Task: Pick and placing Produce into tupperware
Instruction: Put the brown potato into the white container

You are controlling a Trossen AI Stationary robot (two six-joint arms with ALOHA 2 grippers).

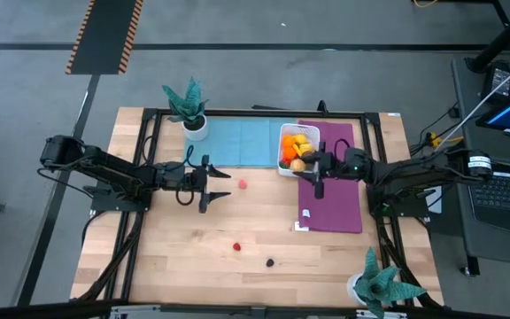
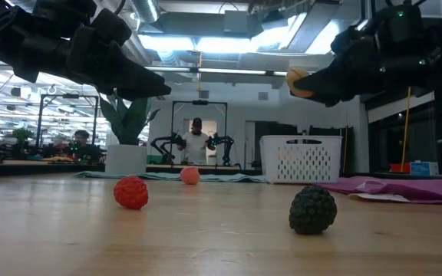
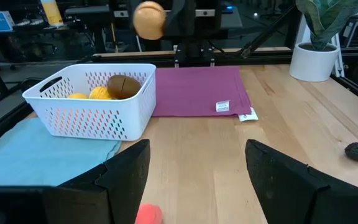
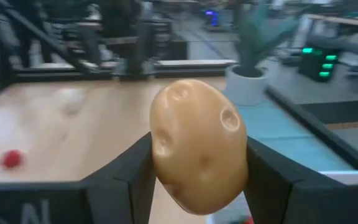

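- Your tupperware (image 1: 298, 147), far bench edge: several produce pieces inside.
- Your right gripper (image 4: 197, 163): jaws grasping potato (image 4: 198, 144).
- Your left gripper (image 3: 197, 168): jaws released, empty.
- Remaining on bench: red berry (image 2: 131, 192), dark berry (image 2: 313, 208), pink piece (image 1: 243, 184).

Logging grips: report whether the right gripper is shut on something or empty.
Shut on a potato. The right wrist view shows it clamped between the right gripper fingers; the high view puts it at the tupperware edge.

My arms are dark, jointed, w/ black cables looping along them. My left gripper (image 1: 217, 185) & right gripper (image 1: 308, 168) each have two black, matte, wedge-shaped fingers (image 3: 126, 177) w/ angular edges.
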